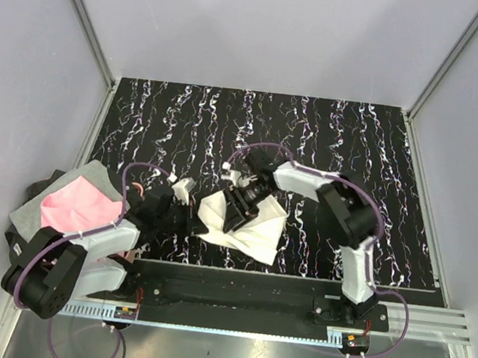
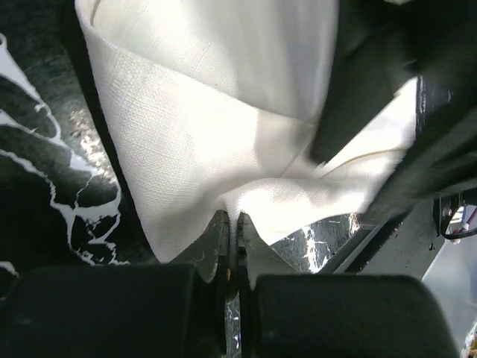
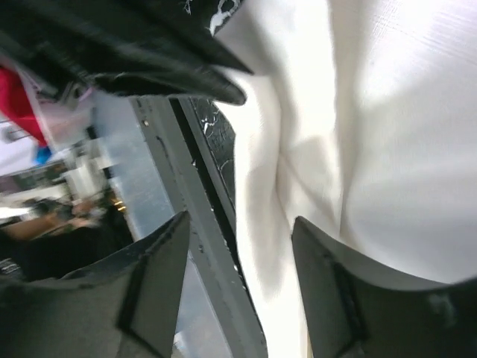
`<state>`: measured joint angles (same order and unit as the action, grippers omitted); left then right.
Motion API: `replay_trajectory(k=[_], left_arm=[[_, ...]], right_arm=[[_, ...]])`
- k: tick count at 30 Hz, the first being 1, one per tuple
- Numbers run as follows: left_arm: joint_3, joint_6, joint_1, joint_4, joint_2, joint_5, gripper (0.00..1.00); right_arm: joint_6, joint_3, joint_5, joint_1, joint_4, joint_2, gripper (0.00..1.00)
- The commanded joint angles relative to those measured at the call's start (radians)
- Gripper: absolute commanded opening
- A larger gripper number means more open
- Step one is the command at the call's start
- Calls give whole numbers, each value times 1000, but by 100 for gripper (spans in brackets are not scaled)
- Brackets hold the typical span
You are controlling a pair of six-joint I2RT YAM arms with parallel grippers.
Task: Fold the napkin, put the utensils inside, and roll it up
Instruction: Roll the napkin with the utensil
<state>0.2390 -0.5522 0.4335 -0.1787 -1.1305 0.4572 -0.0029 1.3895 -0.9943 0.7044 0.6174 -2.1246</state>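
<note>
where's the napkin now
In the top view the napkin lies bunched centrally at the near edge of the table, left gripper pinching its edge, right gripper open over it.

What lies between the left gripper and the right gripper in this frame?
Only a fold of the napkin: the top view shows the cream cloth spanning from the left gripper to the right gripper.

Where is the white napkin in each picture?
Top external: the napkin lies crumpled near the table's front edge, in the middle, between both arms.
Left wrist: it fills the upper middle, and the left gripper pinches its lower edge.
Right wrist: it fills the right half.
Shared landmark: the black table with white streaks shows beside the napkin in every view.
</note>
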Motion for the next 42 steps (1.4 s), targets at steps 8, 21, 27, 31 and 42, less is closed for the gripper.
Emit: replay_trajectory(k=[8,21,27,31,42], left_arm=[[195,-18,-30,261,-115,-28,0],[246,-17,-76,285,-207,49,0],[250,-15,-88,294,-207,51,0],[255,-15,-95,297,-212,57,0],[273,-3,-98,312,-207,60,0]], right_arm=[[92,-337,834,182,-113,574,75],[195,-426,1135,451,-136,600,66],[211,-431,1129,463,-122,548,60],[221,-429,1146,463,-108,509,58],[219,-314,1062,463,18,331,28]])
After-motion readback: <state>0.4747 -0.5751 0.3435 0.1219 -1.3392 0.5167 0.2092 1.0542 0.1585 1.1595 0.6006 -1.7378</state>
